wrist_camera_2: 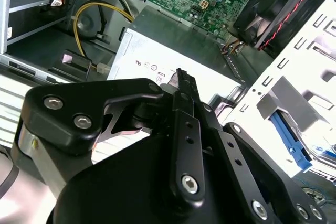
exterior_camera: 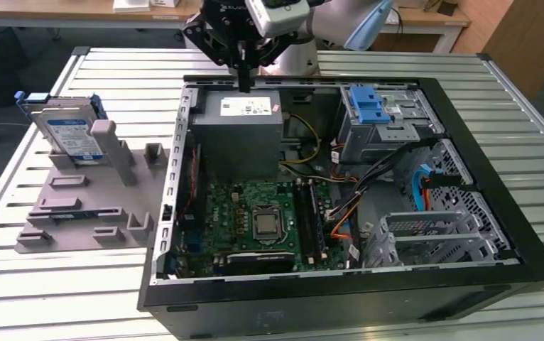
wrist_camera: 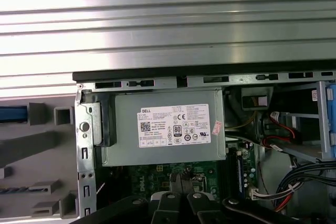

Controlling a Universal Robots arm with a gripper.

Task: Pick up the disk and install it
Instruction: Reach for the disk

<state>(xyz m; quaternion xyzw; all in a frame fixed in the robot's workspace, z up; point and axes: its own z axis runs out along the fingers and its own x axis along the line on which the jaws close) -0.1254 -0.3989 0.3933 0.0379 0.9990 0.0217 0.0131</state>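
Note:
The disk (exterior_camera: 68, 133), a silver drive with a blue-and-white label and a blue frame, stands upright in a grey holder (exterior_camera: 82, 206) at the exterior view's left, outside the computer case. My gripper (exterior_camera: 244, 84) hangs over the case's back edge, above the grey power supply (exterior_camera: 243, 128) and well to the right of the disk. Its fingers (wrist_camera_2: 181, 93) are pressed together with nothing between them. In the first wrist view the fingertips (wrist_camera: 181, 178) point at the green motherboard just past the power supply (wrist_camera: 168, 127).
The open black computer case (exterior_camera: 348, 302) lies on a slatted metal table (exterior_camera: 54, 284). Inside it are the motherboard (exterior_camera: 258, 220), loose cables (exterior_camera: 385, 170), a blue ridged clip (exterior_camera: 368, 106) on the drive bay and a metal drive cage (exterior_camera: 428, 234).

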